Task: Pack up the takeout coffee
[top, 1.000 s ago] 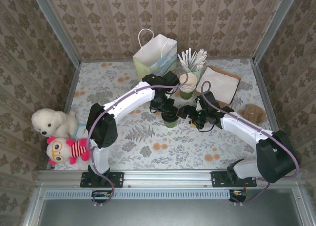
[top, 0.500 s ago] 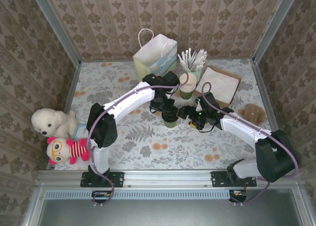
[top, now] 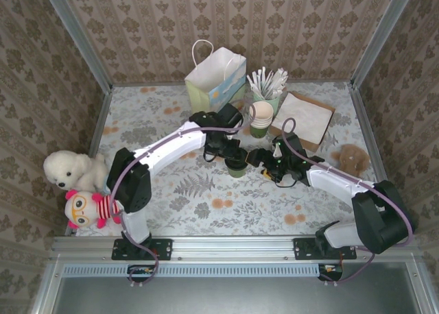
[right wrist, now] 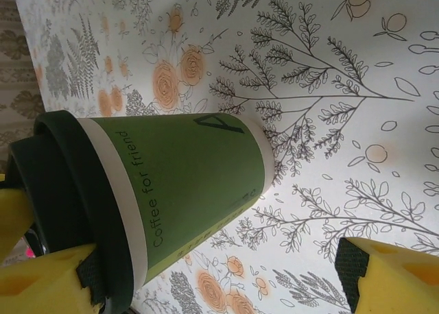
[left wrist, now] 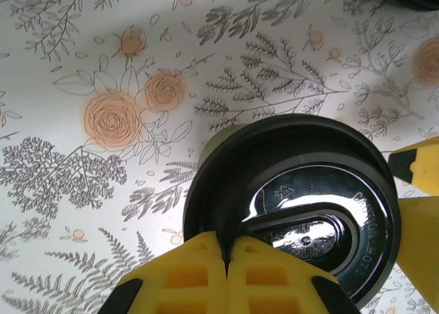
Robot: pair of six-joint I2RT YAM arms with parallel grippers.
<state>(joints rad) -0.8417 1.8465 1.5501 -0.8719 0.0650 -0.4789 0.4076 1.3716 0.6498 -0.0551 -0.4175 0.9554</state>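
Observation:
The takeout coffee (top: 237, 166), a green paper cup with a black lid, stands upright mid-table. In the left wrist view its glossy lid (left wrist: 302, 211) lies right under my left gripper (left wrist: 226, 249), whose yellow fingers are shut together with their tips at the lid's near rim. From above, the left gripper (top: 232, 155) is over the cup. My right gripper (top: 255, 156) is beside the cup on its right, open. In the right wrist view the green cup (right wrist: 192, 184) lies between the wide-spread fingers of the right gripper (right wrist: 218, 259), close to the left finger (right wrist: 41, 280) and clear of the other.
A white paper bag (top: 216, 77) stands at the back. To its right are a stack of lidless green cups (top: 261, 116), a holder of stirrers (top: 269, 84) and a napkin pile (top: 305, 118). Plush toys sit at the left (top: 72, 168) and right (top: 350, 158).
The left arm's elbow has swung left and lower while its gripper stays on the lid. The right gripper has edged toward the cup and opened slightly wider.

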